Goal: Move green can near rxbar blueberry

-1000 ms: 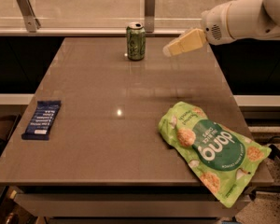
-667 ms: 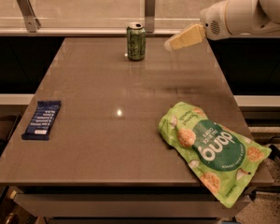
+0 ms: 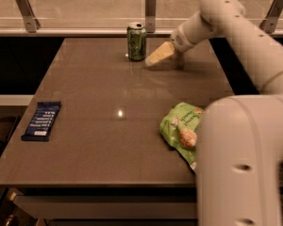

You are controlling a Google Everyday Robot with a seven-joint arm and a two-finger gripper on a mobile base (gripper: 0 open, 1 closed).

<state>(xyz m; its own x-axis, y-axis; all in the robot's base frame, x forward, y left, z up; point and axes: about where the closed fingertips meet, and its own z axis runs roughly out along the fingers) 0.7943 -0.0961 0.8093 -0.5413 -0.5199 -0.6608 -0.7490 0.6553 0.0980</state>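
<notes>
The green can [image 3: 136, 41] stands upright at the far edge of the brown table [image 3: 108, 145], near the middle. The dark-blue rxbar blueberry [image 3: 41, 120] lies flat near the table's left edge, far from the can. My gripper [image 3: 158, 55] is low over the table just to the right of the can, pointing at it, with a small gap between them. It holds nothing that I can see.
A lime-green chip bag [image 3: 180, 126] lies at the front right, partly hidden by my arm [image 3: 240, 159], which fills the right foreground. A glass railing with metal posts [image 3: 150, 4] runs behind the table.
My gripper has moved down and left, from well right of the can to close beside it. My arm now covers much of the chip bag. The can and the bar have not moved.
</notes>
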